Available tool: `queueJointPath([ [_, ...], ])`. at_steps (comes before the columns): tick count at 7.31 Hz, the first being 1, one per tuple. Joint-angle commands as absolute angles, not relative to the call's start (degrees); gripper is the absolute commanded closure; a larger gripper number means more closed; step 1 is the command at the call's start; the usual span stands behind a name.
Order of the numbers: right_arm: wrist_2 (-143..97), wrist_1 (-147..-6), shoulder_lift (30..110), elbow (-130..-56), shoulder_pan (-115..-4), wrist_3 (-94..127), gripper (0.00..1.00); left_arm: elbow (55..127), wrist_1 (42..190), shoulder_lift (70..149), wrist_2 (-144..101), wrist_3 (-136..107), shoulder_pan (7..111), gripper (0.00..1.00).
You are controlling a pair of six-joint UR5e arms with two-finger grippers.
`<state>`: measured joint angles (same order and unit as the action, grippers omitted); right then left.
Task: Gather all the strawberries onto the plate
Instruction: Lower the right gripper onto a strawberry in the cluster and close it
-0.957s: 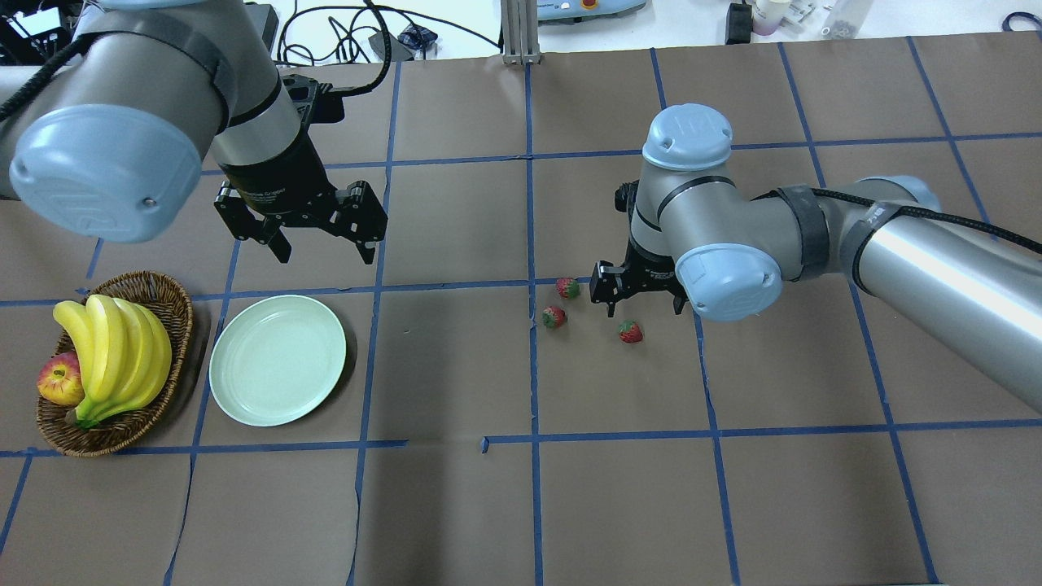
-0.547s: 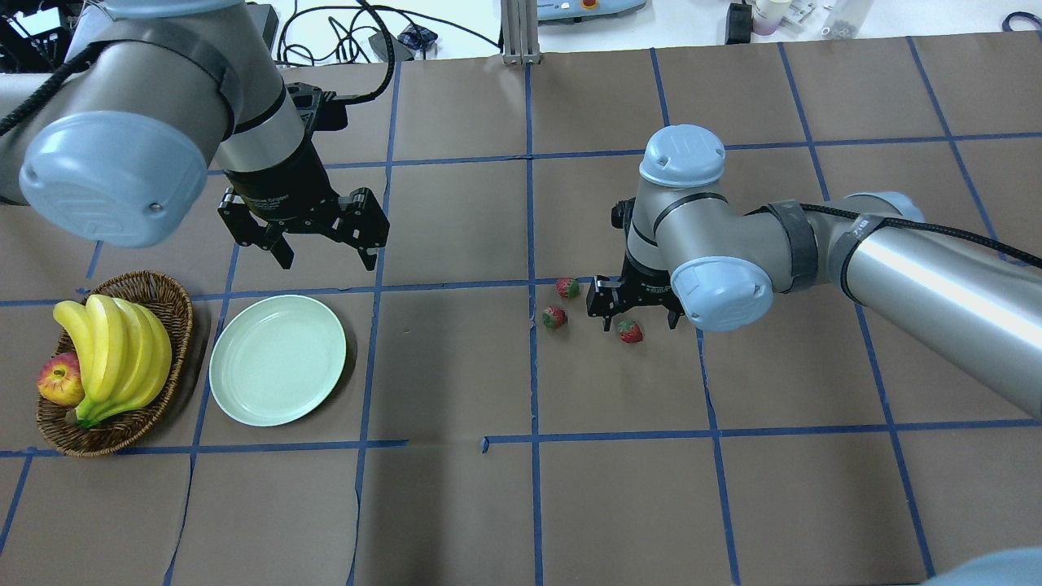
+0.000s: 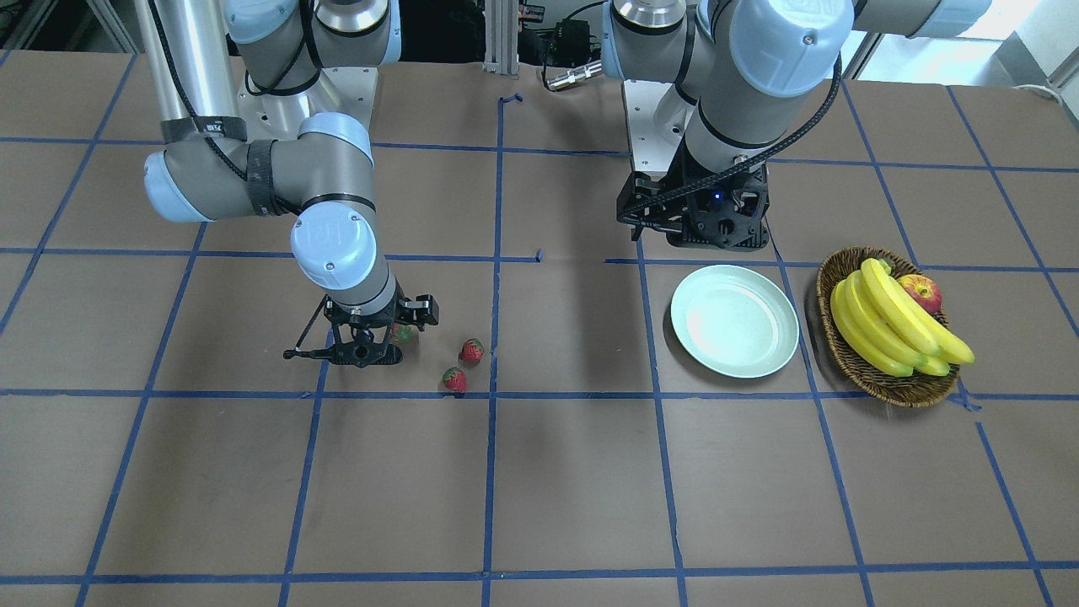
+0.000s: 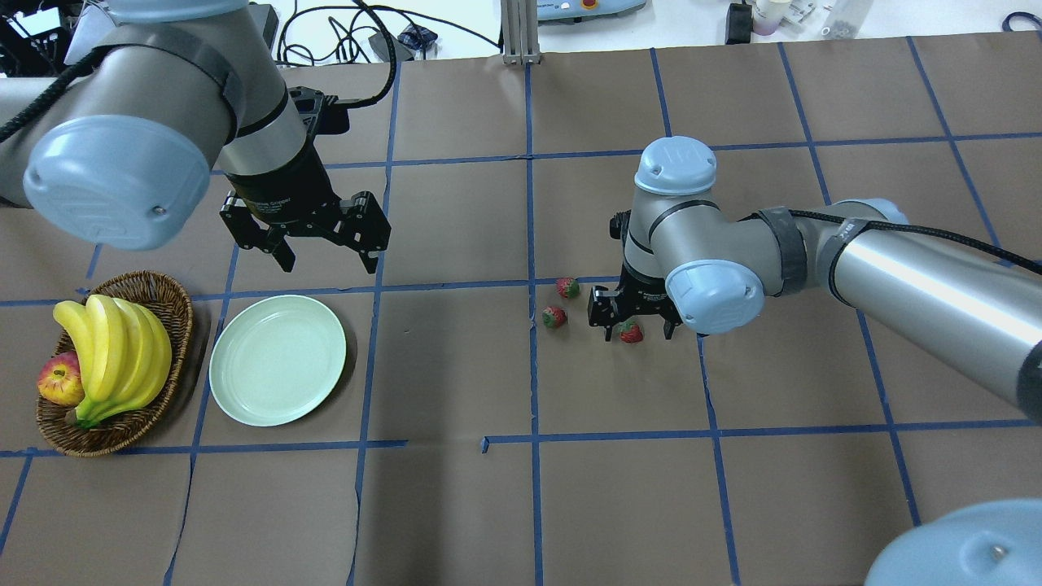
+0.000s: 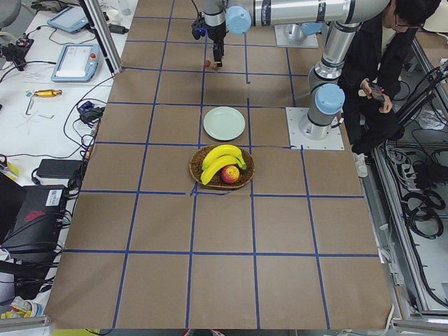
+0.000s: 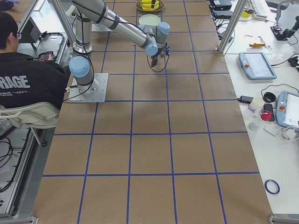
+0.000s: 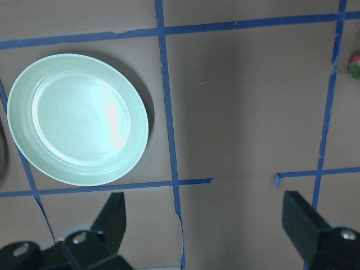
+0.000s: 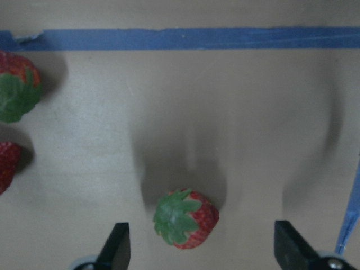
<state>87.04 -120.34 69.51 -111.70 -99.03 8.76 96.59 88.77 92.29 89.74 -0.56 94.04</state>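
Straddling one strawberry [image 8: 185,219] with my right gripper [image 4: 637,334] spread wide and empty, I note off-centre closure could roll it away.

Red strawberries [image 4: 554,317] with green caps; pale mint-green plate [image 4: 278,360].

**Robotics laboratory.** A desk [image 5: 224,280] papered brown and gridded with blue tape [image 4: 534,488] carries a left arm [image 4: 163,106] and a right arm [image 4: 855,260], bolted to metal base plates [image 6: 98,91]. Teach pendants [image 6: 257,66] lie on a white side bench [image 6: 280,154]. Loose cables [image 5: 420,203], aluminium framing posts [image 4: 519,32] and a seated person [image 6: 28,88] surround the rig.
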Motion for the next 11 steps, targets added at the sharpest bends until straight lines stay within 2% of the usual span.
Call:
queueJointPath([
  [1,87.0,-120.4,69.0,-111.7,-99.0,8.7,0.22,96.7,88.8,92.3,89.7,-0.5,94.0,0.0],
  [2,87.0,-120.4,69.0,-111.6,-99.1,8.7,0.39,96.7,88.8,92.3,89.6,-0.5,94.0,0.0],
  [4,87.0,-121.7,69.0,-111.5,-99.1,8.7,0.84,96.8,88.8,92.3,89.6,-0.5,94.0,0.0],
  [5,87.0,-122.4,69.0,-111.5,-99.0,8.8,1.0,96.8,88.8,92.3,89.6,-0.5,94.0,0.0],
  [8,87.1,-122.3,70.0,-110.0,-99.0,8.8,1.0,96.8,88.9,92.3,89.7,-0.4,94.0,0.0],
  [11,87.2,-119.2,73.3,-103.6,-100.8,10.4,1.0,96.7,88.8,91.7,90.1,0.4,93.9,0.0],
])
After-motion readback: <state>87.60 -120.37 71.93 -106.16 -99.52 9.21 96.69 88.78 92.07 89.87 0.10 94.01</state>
